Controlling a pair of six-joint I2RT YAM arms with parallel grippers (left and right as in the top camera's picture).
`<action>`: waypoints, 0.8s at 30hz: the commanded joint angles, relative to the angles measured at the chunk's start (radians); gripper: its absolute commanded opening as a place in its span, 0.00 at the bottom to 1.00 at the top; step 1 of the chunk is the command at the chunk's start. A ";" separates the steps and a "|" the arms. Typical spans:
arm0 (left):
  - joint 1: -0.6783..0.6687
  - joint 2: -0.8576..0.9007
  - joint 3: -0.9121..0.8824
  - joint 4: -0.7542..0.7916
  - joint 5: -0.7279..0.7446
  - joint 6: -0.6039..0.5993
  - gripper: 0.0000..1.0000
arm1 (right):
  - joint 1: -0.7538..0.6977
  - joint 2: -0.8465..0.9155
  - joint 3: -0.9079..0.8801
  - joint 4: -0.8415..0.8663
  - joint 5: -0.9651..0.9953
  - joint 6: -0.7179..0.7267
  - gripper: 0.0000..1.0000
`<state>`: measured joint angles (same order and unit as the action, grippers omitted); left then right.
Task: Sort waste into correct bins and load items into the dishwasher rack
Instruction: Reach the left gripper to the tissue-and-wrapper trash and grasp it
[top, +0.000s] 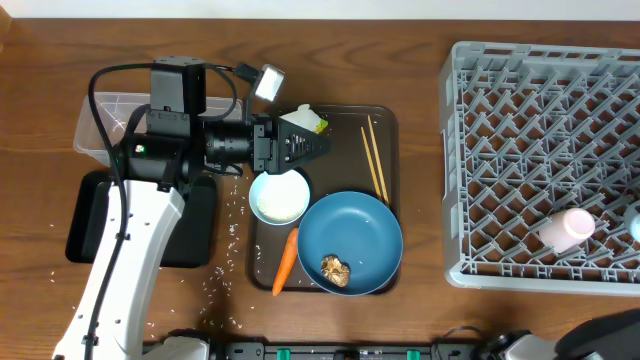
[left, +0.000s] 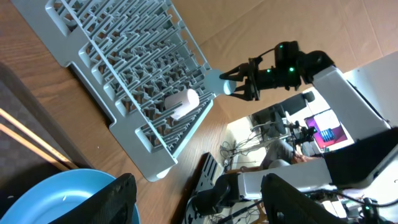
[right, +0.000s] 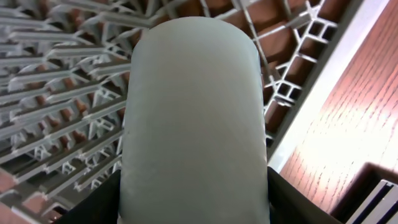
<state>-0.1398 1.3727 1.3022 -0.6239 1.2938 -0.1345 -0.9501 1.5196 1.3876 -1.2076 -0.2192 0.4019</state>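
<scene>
Nearest on the brown serving tray (top: 345, 125), the large blue dish (top: 355, 235) is sitting with the brown food scrap (top: 335, 268) lying inside its near rim, and the orange carrot (top: 286, 262) is lying just beside the dish on its left. Well apart to the right, the pinkish cup (top: 566, 229) is lying on its side on the pegs in the near part of the grey dishwasher rack (top: 470, 150). At that rack's near right corner the right gripper (left: 231, 87) is clamping the light-blue cup (right: 193, 112) over the lattice, fingers (right: 93, 205) pressing on both its sides. Farther back, the white bowl (top: 279, 196) is sitting just beside the dish, and the black tray (top: 85, 220) is lying at the left, partly under the left arm. The left gripper (top: 315, 146) is hovering with its jaws apart and holding nothing, above the wrapper (top: 310, 120) at the serving tray's far left. The chopsticks (top: 375, 160) are lying side by side along its far right. The clear tub (top: 100, 120) is sitting farthest left.
</scene>
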 joint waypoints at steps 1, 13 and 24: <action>0.005 -0.002 0.011 0.000 -0.005 -0.001 0.65 | -0.019 0.051 0.013 0.001 -0.025 0.021 0.47; 0.005 -0.002 0.011 -0.003 -0.005 -0.001 0.66 | -0.019 0.083 0.022 0.082 -0.283 -0.069 0.74; 0.002 -0.003 0.011 -0.071 -0.203 -0.001 0.65 | 0.143 -0.250 0.027 0.083 -0.466 -0.211 0.75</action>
<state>-0.1402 1.3727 1.3022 -0.6716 1.2003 -0.1349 -0.8810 1.3552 1.3937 -1.1236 -0.5991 0.2790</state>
